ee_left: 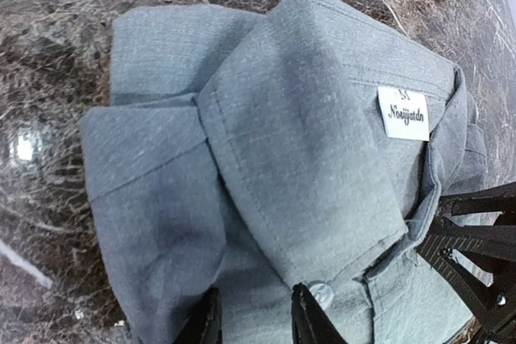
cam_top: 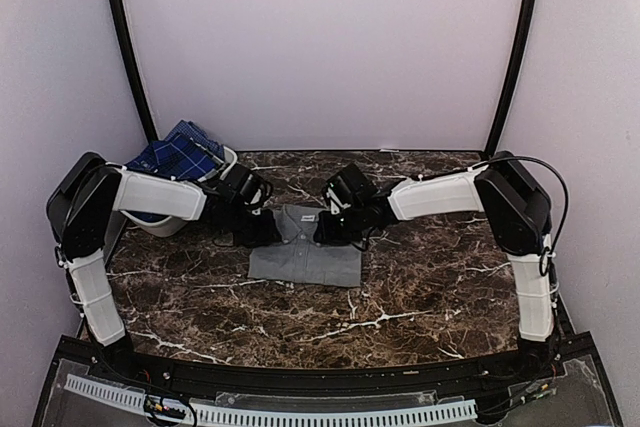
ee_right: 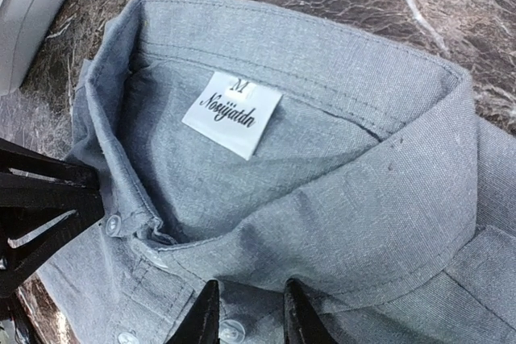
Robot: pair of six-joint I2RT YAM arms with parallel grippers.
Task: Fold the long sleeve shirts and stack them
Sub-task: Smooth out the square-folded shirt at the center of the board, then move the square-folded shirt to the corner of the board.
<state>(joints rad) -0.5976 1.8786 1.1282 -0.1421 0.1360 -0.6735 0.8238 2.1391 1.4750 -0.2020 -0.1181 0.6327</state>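
— How many shirts?
— I count two. The grey shirt lies folded at the middle of the table. The plaid shirt sits in the basket at ten o'clock, partly hidden by my left arm.
— Grippers?
— Two. The left gripper is at the collar's nine o'clock and the right gripper at three. Both are narrowly parted over cloth; I cannot tell whether they pinch it.

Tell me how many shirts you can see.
2. The grey shirt lies folded centrally on the table; the blue plaid shirt sits in the white basket, back left. Others might be hidden beneath it.
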